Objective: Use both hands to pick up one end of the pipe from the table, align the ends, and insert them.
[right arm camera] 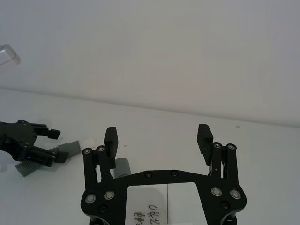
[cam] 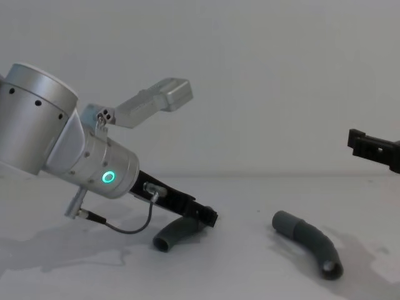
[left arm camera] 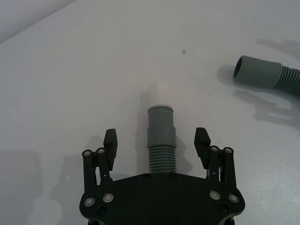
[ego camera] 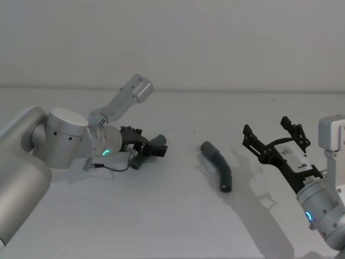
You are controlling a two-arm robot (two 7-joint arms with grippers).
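Your left gripper point(ego camera: 153, 145) is low over the left part of the table point(ego camera: 178, 226) and points toward the middle, and the green ring point(cam: 109, 177) glows on its arm. Its jaws are apart, and the left pipe point(cam: 175, 232) is between them. In the left wrist view you see the left cuff point(left arm camera: 161, 124) in the middle of the gap, with a free strip of table on each side, so the fingers point(left arm camera: 203, 142) do not touch it. This cuff end lies on the table and points away from the gripper, toward the middle of the table. The dark ribbed end curves down and rests on the table under the gripper, as the chest view shows. A small white part point(left arm camera: 161, 89) shows at the tip of this cuff; what it is, you cannot tell. The right pipe point(ego camera: 218, 167) lies flat on the table near the middle, well apart from the left pipe, and no gripper touches it. The right cuff point(cam: 284, 222) is its far end and faces left, toward the left gripper; its ribbed open end is the one nearer to the robot. Your right gripper point(ego camera: 272, 132) is on the right side, raised above the table and to the right of the right pipe. Its jaws are wide apart and hold nothing.
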